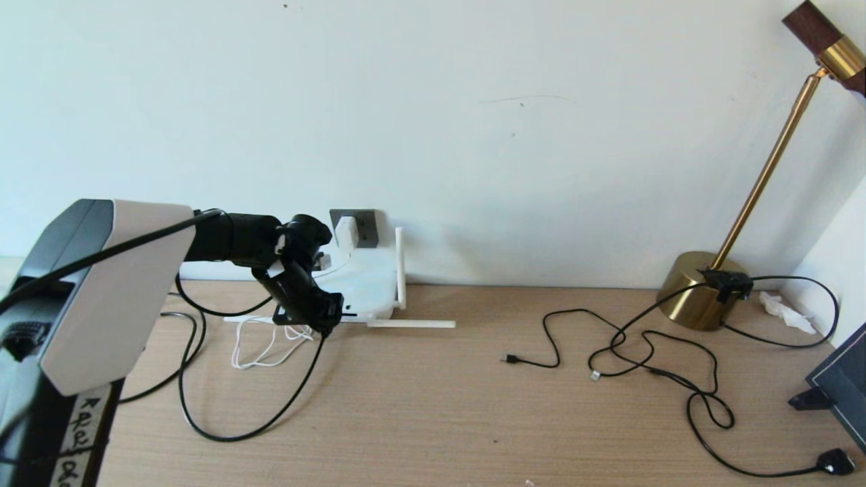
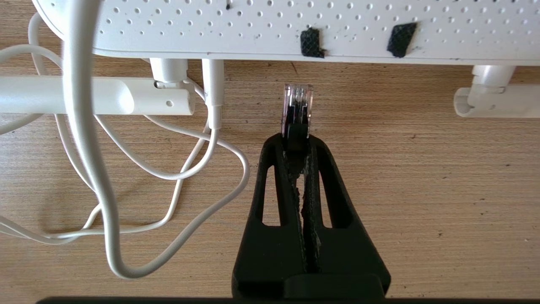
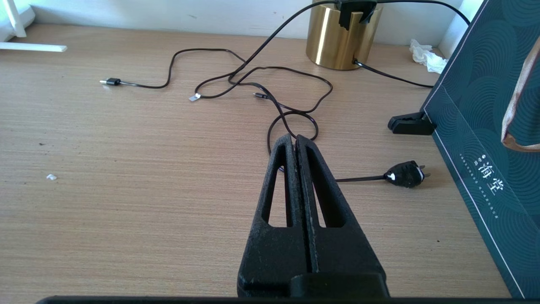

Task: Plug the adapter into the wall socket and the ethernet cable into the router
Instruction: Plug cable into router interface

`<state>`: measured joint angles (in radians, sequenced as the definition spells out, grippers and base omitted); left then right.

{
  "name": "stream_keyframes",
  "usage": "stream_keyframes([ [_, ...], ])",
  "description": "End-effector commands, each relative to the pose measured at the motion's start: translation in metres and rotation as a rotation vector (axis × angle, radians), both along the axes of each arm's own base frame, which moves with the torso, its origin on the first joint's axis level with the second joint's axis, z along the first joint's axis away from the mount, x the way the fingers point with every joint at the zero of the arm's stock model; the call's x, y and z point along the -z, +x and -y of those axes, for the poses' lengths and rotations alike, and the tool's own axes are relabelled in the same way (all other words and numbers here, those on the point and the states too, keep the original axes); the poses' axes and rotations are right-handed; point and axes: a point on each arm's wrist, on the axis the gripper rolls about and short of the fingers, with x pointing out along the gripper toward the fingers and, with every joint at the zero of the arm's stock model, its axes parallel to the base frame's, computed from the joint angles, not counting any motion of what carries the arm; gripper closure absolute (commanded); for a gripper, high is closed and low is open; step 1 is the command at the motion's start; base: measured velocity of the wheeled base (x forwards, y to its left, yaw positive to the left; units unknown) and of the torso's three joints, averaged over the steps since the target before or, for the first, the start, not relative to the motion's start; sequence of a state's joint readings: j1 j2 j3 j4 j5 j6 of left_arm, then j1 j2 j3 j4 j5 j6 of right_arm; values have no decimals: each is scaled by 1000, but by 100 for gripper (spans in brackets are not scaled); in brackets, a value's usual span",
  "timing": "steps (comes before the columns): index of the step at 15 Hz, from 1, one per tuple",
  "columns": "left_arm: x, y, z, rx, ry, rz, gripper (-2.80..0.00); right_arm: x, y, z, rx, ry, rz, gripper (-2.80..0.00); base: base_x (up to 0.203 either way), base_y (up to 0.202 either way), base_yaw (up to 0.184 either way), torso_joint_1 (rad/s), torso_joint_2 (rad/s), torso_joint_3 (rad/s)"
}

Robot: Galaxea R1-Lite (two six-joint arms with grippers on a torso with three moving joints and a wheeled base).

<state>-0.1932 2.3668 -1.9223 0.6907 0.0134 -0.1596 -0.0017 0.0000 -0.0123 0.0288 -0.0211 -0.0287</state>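
My left gripper [image 1: 326,316] [image 2: 298,137] is shut on the ethernet cable's clear connector [image 2: 298,103]. The connector points at the router's [image 1: 365,284] [image 2: 253,29] near edge, with a short strip of bare table between them. The black ethernet cable [image 1: 291,399] trails from the gripper in a loop across the table. The white adapter [image 1: 346,231] sits against the dark grey wall socket [image 1: 367,226] behind the router. Its white cord [image 1: 264,345] [image 2: 97,169] lies coiled beside the router. My right gripper [image 3: 295,139] is shut on nothing, low over the table, and is out of the head view.
Router antennas [image 2: 105,95] [image 2: 498,99] lie flat on either side of the connector. Thin black cables [image 1: 643,345] [image 3: 253,80] sprawl across the right half of the table. A brass lamp base [image 1: 700,291], a black plug [image 3: 405,174] and a dark box [image 3: 485,105] stand at the right.
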Motion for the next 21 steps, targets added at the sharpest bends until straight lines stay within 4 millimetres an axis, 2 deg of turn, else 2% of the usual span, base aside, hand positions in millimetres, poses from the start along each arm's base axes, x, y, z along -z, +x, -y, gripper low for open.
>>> stream_keyframes([
  [1, 3, 1, 1, -2, 2, -6, 0, 0, 0, 0, 0, -2, -2, 0, 0, 0, 0, 0, 0, 0],
  [21, -7, 6, 8, -12, -31, 80, 0, 0, 0, 0, 0, 0, -2, 0, 0, 0, 0, 0, 0, 0],
])
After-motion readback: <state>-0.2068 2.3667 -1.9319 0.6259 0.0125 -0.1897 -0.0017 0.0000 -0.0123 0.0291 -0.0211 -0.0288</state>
